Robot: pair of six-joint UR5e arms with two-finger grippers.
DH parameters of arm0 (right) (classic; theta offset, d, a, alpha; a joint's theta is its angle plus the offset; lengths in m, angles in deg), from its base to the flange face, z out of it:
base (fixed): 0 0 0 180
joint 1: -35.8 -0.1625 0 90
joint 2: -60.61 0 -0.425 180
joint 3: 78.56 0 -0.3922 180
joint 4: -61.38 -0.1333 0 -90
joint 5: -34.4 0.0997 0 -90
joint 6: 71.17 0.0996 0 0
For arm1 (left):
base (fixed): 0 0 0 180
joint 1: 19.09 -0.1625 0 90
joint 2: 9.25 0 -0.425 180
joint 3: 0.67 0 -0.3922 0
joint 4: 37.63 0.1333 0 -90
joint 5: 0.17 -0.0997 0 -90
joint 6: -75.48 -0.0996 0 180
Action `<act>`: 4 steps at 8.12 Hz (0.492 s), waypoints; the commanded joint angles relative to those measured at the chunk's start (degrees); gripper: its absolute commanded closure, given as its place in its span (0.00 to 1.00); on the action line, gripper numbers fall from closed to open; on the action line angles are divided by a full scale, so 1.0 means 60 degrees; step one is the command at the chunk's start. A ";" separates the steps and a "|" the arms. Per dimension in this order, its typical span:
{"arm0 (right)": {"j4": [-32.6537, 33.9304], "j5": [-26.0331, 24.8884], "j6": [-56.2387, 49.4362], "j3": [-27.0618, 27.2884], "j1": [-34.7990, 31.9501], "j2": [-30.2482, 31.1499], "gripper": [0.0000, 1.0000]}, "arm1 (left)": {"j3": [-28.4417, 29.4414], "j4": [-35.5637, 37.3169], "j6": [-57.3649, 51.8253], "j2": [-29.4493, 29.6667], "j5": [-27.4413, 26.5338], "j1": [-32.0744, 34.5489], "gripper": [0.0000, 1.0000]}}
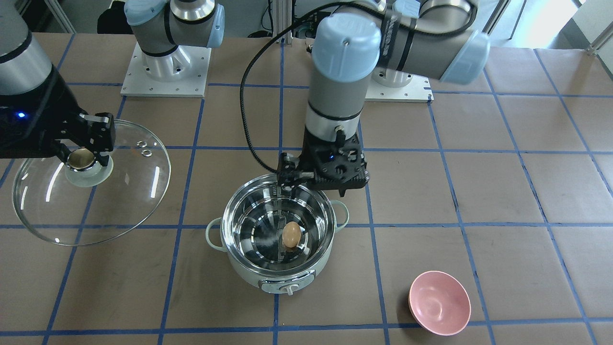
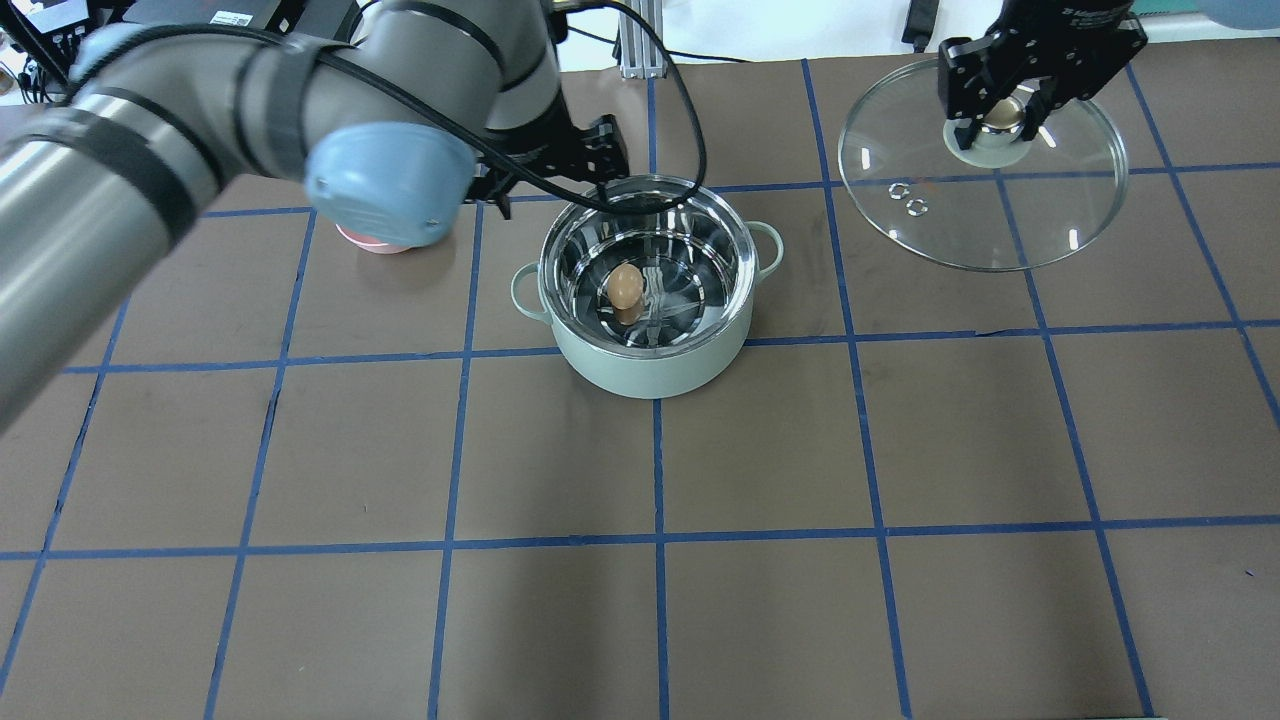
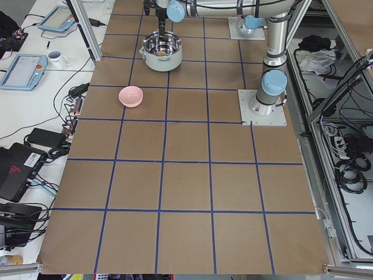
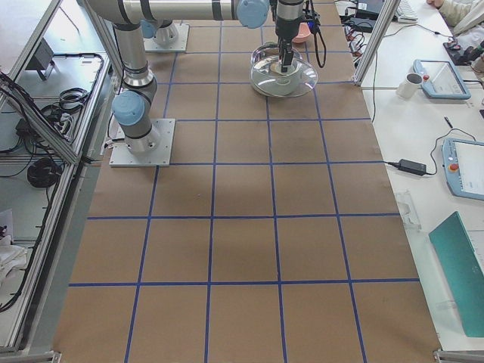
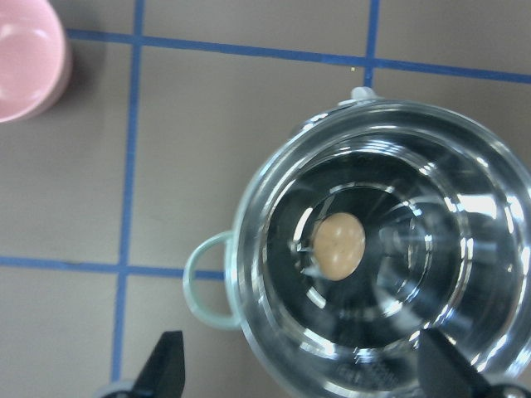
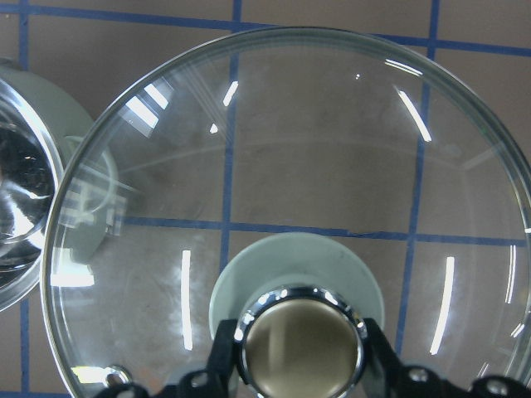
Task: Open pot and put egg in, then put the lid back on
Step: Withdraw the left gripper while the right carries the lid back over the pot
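Egg [image 2: 626,287] lies in pot [image 2: 650,372] — left gripper [image 5: 301,342] spread wide, right gripper [image 1: 82,158] clamps lid [image 1: 129,191].

bowl: we see one pink bowl [image 1: 439,302], mouth up, standing on the table in the second grid column from the side desks.
table: brown paper top [image 2: 760,450], flat, a few scuffs.
grid: blue tape lines [image 2: 657,470] cut the top into squares.
side desk, robot's left end: white desk [image 3: 35,116]; we note two teach pendants [image 3: 23,71], a white mug [image 3: 56,56] between them, a black box [image 3: 17,169] and loose cables.
side desk, robot's right end: the same two pendants and mug [image 4: 411,80], a black power brick [image 4: 412,164] on its cable, a flat teal panel [image 4: 461,268].
frame: aluminium posts [image 3: 87,29] along the table edges.
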 commanded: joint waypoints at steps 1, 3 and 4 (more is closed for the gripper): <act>0.0069 0.0567 0.0116 -0.0009 -0.0797 -0.0112 0.99 | 0.0024 -0.3105 -0.1944 -0.2023 -0.0097 -0.1211 0.00; 0.0316 0.0658 0.0145 -0.0009 -0.1674 -0.0374 0.99 | 0.0024 -0.3932 -0.2070 -0.2627 -0.0112 -0.1697 0.00; 0.0637 0.0643 0.0334 -0.0009 -0.2201 -0.0622 0.98 | 0.0009 -0.4007 -0.2070 -0.2658 -0.0112 -0.1800 0.00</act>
